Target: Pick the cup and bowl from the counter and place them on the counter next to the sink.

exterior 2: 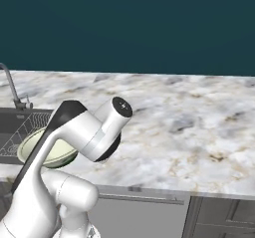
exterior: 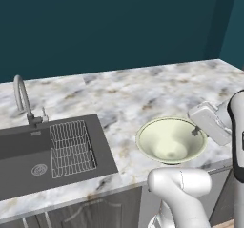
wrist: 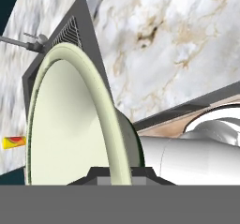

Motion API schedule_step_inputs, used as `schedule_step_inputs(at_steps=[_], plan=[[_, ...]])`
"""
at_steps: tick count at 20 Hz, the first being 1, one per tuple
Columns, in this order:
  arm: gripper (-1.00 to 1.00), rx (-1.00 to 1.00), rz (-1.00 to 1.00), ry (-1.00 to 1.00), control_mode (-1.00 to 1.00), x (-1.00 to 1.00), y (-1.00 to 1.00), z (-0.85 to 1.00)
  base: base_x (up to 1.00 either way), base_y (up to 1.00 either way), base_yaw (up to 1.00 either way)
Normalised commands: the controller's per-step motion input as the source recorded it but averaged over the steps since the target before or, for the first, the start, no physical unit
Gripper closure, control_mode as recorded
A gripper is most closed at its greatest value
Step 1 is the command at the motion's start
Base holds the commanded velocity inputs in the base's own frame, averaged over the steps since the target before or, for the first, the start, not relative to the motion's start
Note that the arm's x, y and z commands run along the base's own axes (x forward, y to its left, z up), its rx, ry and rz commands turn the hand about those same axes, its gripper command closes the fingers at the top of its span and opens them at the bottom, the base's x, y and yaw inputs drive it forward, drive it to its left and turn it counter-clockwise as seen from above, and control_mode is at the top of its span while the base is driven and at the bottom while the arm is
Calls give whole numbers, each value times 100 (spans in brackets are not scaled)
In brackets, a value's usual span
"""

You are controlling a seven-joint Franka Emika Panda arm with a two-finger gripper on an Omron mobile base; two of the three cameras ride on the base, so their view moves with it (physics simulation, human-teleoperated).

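The cream-green bowl (exterior: 169, 141) sits over the front edge of the marble counter (exterior: 143, 86), just right of the sink (exterior: 28, 155). My gripper (exterior: 196, 130) is shut on the bowl's right rim. In the hand view the white rim of the bowl (wrist: 70, 124) runs down between my gripper's (wrist: 119, 172) dark tips. From the right base view my arm hides part of the bowl (exterior 2: 36, 143). I cannot tell whether the bowl touches the counter. The cup is out of view.
A wire rack (exterior: 71, 148) lies in the sink's right half, and the curved silver faucet (exterior: 21, 98) stands behind the sink. Bare marble (exterior 2: 189, 122) stretches to the right. Dark cabinet fronts (exterior: 95, 212) run below the counter. A small yellow-and-red object (wrist: 14, 142) shows beyond the bowl.
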Motion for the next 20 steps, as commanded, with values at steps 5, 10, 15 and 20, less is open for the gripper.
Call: schedule_step_inputs(at_steps=[5,10,15,20], plan=[[100,0,0,0,-100,42,6,-24,0,0,0],[100,0,0,0,-100,51,1,-15,0,0,0],[100,0,0,0,-100,81,0,-15,0,0,0],[100,0,0,2,-100,65,10,-21,0,0,0]])
